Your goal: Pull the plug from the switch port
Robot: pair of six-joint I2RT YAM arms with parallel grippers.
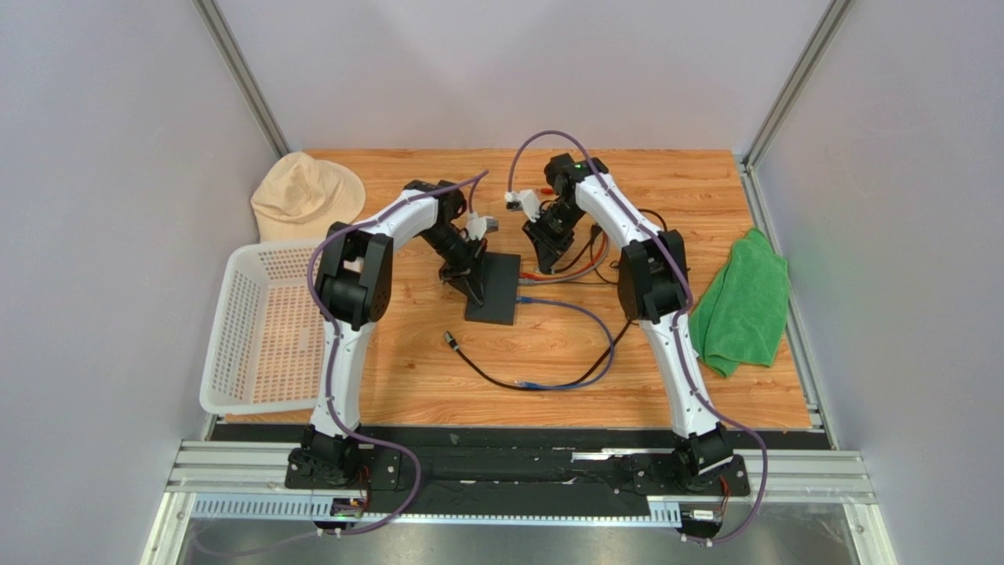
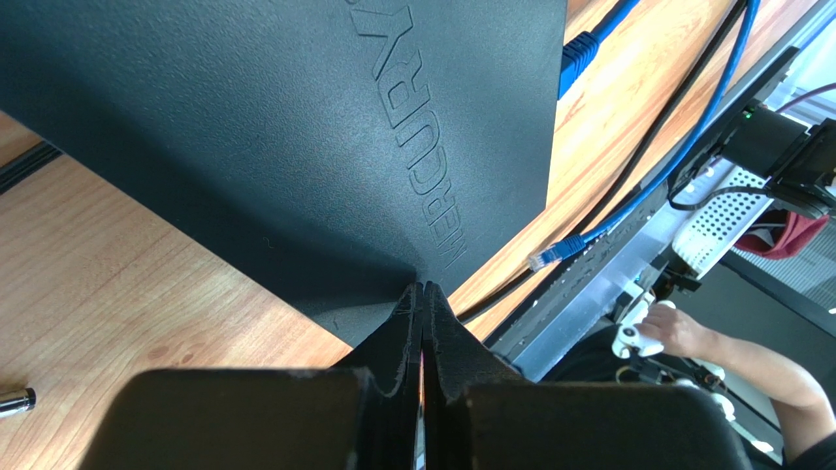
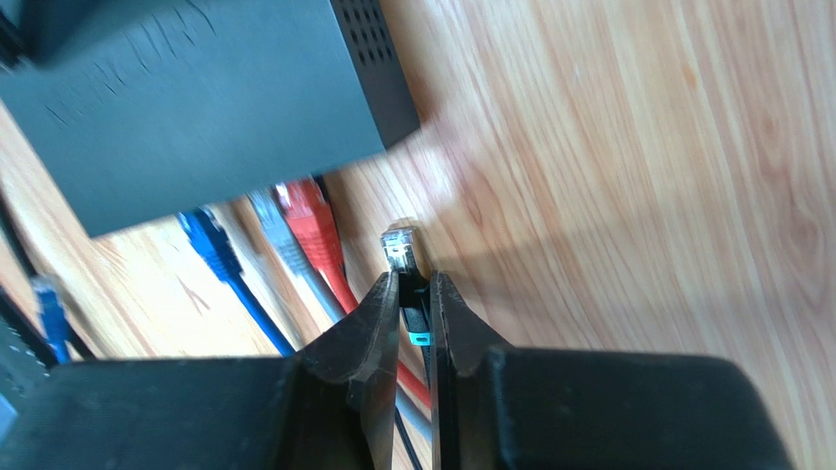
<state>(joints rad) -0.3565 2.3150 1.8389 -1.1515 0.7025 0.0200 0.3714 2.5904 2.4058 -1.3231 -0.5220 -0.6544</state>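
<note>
Grips plug (image 3: 399, 245) between narrow jaws of right gripper (image 3: 413, 294), tip clear of switch (image 3: 196, 108), just beside its corner, near middle of table (image 1: 707, 177) toward far edge. Rests tips of fully closed left gripper (image 2: 424, 299) on switch top at a corner.

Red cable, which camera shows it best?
Right wrist: the red cable appears large, reaching the black box's edge. The top view gives only a thin red streak; the left wrist doesn't show it.

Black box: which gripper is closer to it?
Left: the left gripper touches the box at its corner; the right gripper holds a plug just off its edge.
</note>
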